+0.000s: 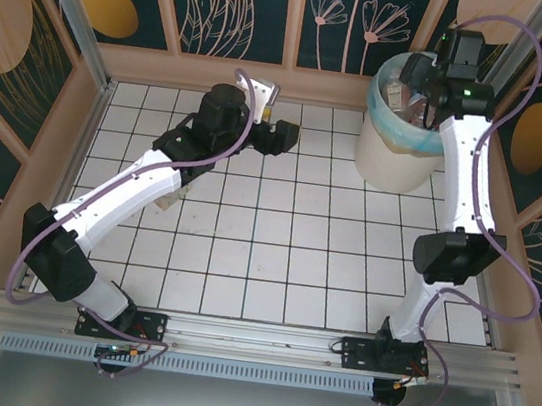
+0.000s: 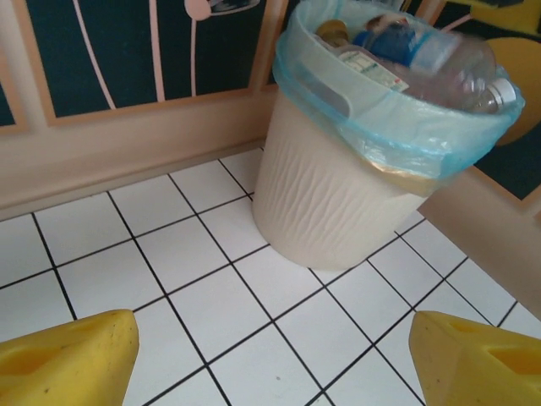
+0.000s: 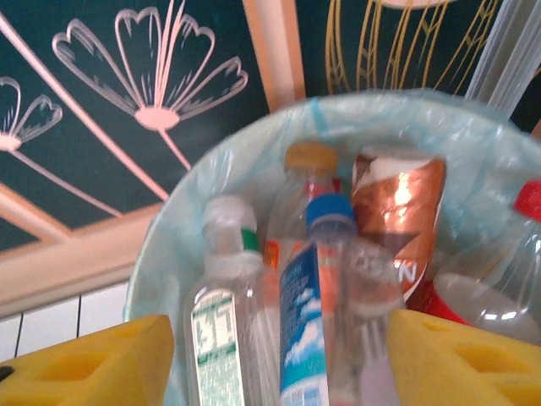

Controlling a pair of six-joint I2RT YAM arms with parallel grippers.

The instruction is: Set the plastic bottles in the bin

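While the small clear plastic bottles [image 3: 313,321] lie heaped inside the round white bin [image 2: 338,211] with its blue-green liner, we judge them light, thin-walled and slippery, best pinched mid-body. Our left gripper [image 2: 270,355] and right gripper [image 3: 279,355] both gape empty; blue cloud-print, green and coppery labels are too blurred to read

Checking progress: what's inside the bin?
The bin holds plastic bottles, among them a blue-labelled bottle, a green-labelled bottle and a brown-labelled bottle. Anything beneath them is covered.
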